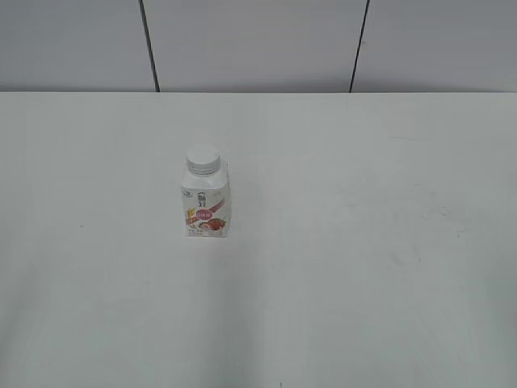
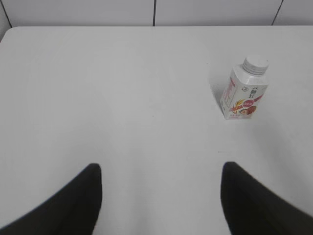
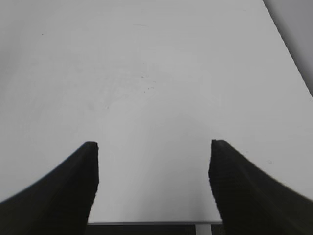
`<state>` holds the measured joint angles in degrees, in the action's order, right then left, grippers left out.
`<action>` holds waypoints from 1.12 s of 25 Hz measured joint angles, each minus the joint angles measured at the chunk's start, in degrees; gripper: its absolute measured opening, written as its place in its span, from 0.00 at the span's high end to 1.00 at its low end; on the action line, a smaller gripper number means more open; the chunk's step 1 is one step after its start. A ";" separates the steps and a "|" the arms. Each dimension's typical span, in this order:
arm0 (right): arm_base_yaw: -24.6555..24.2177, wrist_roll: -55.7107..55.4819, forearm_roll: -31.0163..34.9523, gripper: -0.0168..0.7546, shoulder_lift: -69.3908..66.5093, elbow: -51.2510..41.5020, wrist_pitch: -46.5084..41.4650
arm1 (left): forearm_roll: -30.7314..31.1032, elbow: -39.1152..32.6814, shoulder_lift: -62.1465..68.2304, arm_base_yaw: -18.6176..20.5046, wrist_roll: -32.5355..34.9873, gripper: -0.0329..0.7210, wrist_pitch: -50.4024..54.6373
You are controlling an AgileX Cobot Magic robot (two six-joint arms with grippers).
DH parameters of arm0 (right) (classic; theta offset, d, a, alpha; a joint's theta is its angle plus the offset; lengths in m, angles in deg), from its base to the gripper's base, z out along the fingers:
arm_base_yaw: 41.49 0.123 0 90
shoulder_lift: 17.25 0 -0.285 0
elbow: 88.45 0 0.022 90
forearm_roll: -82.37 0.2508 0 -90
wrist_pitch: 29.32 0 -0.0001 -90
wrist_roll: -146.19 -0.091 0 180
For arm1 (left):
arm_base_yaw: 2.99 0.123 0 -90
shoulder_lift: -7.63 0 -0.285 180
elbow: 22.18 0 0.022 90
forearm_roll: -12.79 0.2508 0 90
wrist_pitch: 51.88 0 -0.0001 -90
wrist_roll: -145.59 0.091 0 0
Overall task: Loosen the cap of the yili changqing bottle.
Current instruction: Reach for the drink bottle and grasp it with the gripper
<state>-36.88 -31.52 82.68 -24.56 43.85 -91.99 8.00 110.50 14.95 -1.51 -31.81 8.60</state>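
Note:
The yili changqing bottle [image 1: 206, 206] stands upright on the white table, a squat white bottle with a red and pink fruit label. Its white ribbed cap [image 1: 203, 160] sits on the neck. In the left wrist view the bottle [image 2: 244, 93] and its cap [image 2: 256, 65] stand far ahead and to the right. My left gripper [image 2: 160, 169] is open and empty, well short of the bottle. My right gripper [image 3: 153, 146] is open and empty over bare table near the front edge. The bottle does not show in the right wrist view. Neither gripper shows in the exterior view.
The white table [image 1: 363, 267] fills the exterior view, with a grey panelled wall [image 1: 258, 40] behind it. The table's front edge [image 3: 151, 223] shows in the right wrist view, and its right edge [image 3: 288, 58] runs along the upper right.

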 joint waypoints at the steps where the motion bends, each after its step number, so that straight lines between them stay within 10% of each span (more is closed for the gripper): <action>1: 0.00 0.00 0.00 0.26 0.00 0.00 0.00 | 0.00 0.00 0.00 0.00 0.00 0.33 0.00; 28: 0.00 0.00 0.00 0.26 0.00 0.00 0.00 | 0.00 0.00 0.00 0.00 0.00 0.33 0.00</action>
<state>-36.88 -31.52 82.68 -24.56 43.85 -91.99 8.00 110.50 14.95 -1.51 -31.81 8.60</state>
